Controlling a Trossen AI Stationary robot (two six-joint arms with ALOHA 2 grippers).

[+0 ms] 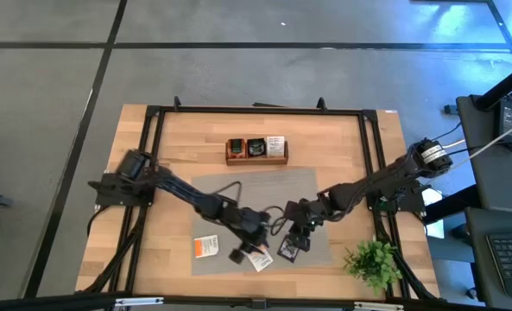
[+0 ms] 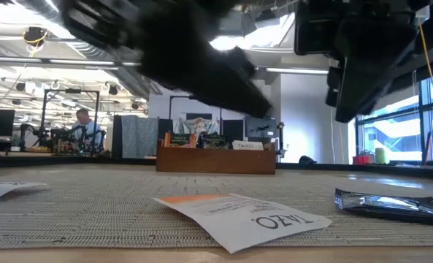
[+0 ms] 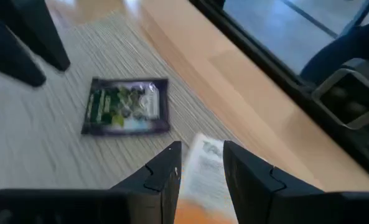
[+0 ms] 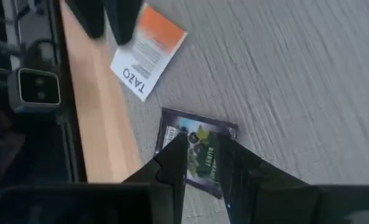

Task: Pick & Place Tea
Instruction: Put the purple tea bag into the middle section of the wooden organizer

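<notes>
Three tea sachets lie flat on the grey mat (image 1: 238,194) near the table's front edge. They are a white-and-orange one (image 1: 206,247), a white-and-orange "TAZO" one (image 3: 204,171) and a dark one (image 4: 196,149). My left gripper (image 3: 200,163) hovers open above the TAZO sachet (image 1: 260,260). My right gripper (image 4: 203,163) hovers open above the dark sachet (image 1: 287,251), both its fingers over it. In the low view both grippers hang clear above the mat. The brown wooden tray (image 1: 256,161) stands at the far middle with sachets in its compartments.
A small green plant (image 1: 375,259) stands at the front right corner. The black frame rails (image 1: 152,121) run along the table's sides. The two grippers are close together over the mat's front part. Bare mat lies between them and the tray.
</notes>
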